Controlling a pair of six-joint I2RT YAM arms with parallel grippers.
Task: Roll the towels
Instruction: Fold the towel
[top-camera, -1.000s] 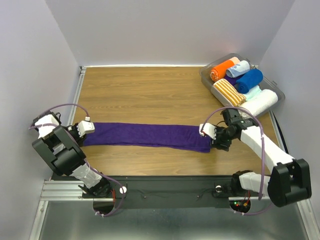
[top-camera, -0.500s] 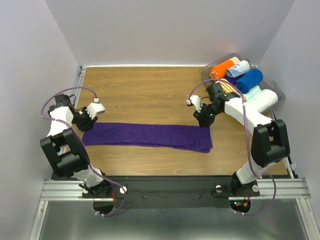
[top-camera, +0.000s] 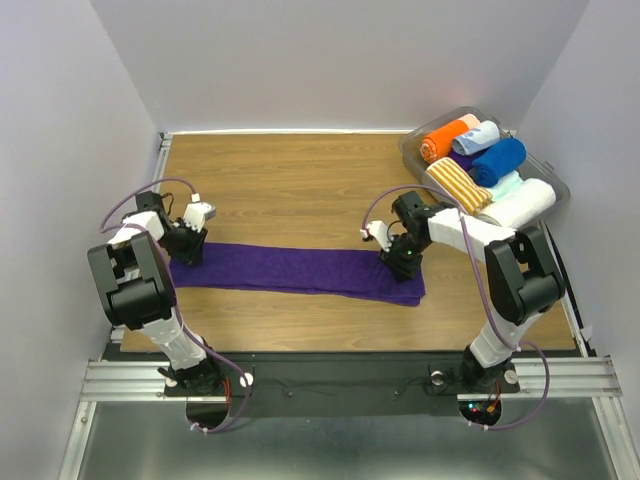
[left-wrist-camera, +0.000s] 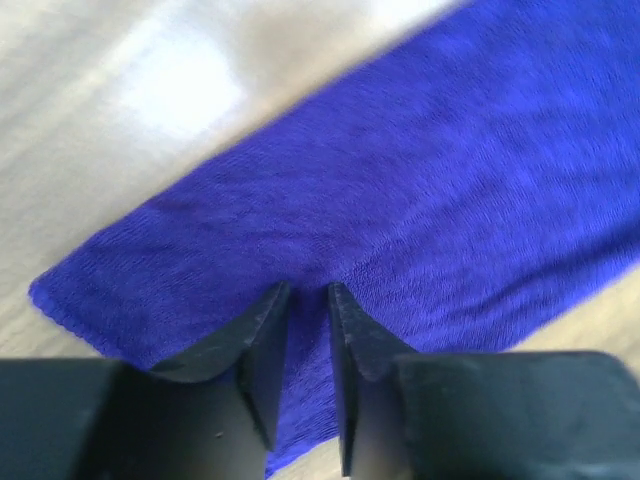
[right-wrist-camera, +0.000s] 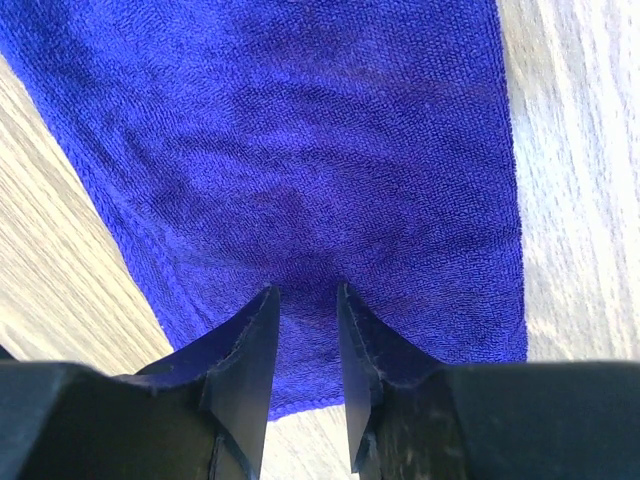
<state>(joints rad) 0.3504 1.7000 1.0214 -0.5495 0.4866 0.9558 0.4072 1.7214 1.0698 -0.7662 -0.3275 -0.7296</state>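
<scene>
While the purple towel (top-camera: 295, 270) lies flat as a long strip across the middle of the counter (top-camera: 300, 170), nearer the front edge than the back, no roll has begun. The blue towel (top-camera: 498, 160) is already rolled and sits in the clear bin (top-camera: 556, 186) at the far right corner.

Step in hand: setting up at the strip's two ends. The left pincer (top-camera: 190, 252) is down on the left end and the right pincer (top-camera: 404, 262) on the right end, both toward the strip's far edge. On each, the fingers (left-wrist-camera: 262, 330) are drawn nearly together with only a slit between them, tips pressed into the nap. Creases run toward the right tips, so it may be a pinch. Cannot tell on either side whether cloth is really caught or only pressed.

Next move, as I judge it: one end needs lifting and turning over onto itself to start a tight first fold. Then it rolls along the length with the long edges kept square, the other end held down so the strip doesn't skew.

Hard to see: the actual contact under the tips. The left arm covers part of the left end from above. Both wrist views cut the strip off. The bin's other rolls overlap, and a dark scrap between them is unclear.
</scene>
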